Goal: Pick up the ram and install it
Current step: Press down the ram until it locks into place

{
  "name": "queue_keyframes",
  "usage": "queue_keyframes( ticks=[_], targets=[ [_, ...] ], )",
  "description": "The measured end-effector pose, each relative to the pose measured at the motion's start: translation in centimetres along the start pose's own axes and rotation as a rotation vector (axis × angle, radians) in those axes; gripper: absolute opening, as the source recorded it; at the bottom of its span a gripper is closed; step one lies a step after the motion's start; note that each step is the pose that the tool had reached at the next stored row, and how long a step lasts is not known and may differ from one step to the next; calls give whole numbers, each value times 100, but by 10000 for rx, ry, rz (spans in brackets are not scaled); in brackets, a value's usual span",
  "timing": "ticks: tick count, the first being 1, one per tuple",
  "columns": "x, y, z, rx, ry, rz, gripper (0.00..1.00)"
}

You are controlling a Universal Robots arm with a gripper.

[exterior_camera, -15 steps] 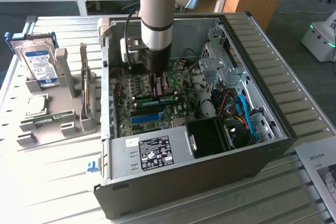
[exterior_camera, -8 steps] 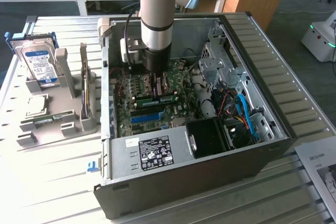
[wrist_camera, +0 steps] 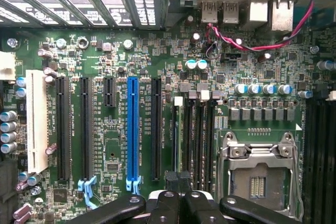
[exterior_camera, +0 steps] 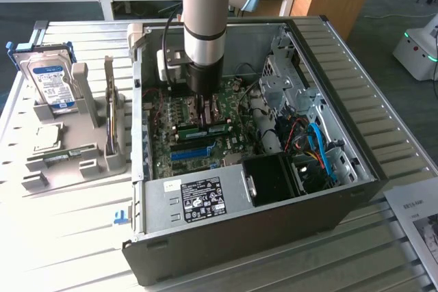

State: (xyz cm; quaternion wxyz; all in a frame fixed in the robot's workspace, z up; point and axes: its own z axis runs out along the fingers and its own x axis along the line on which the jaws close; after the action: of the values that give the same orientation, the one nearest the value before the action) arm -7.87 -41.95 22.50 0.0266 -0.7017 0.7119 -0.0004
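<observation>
Here the arm reaches down into the open computer case [exterior_camera: 233,223], its gripper [exterior_camera: 200,104] low over the motherboard [exterior_camera: 198,135] near the centre of the exterior frame. The jaws are closed tight; what they pinch is hard to make out, perhaps the ram's top edge. In the wrist view the gripper [wrist_camera: 178,203] sits over the dark memory slots [wrist_camera: 197,140], beside the CPU socket [wrist_camera: 257,171]. A green stick [exterior_camera: 209,128] lies seated just beside the gripper.

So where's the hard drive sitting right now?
On the exterior view's left, the hard drive stands upright in the grey holder, outside the computer case.
</observation>
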Motion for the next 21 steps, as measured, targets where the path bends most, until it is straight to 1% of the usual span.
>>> queue_keyframes(
  ticks=[1,12,21],
  targets=[
    [1,1,-21,-9,11,0,10],
    [-5,-5,-189,-14,10,3,10],
    [-9,-9,-295,-17,11,2,10]
  ],
)
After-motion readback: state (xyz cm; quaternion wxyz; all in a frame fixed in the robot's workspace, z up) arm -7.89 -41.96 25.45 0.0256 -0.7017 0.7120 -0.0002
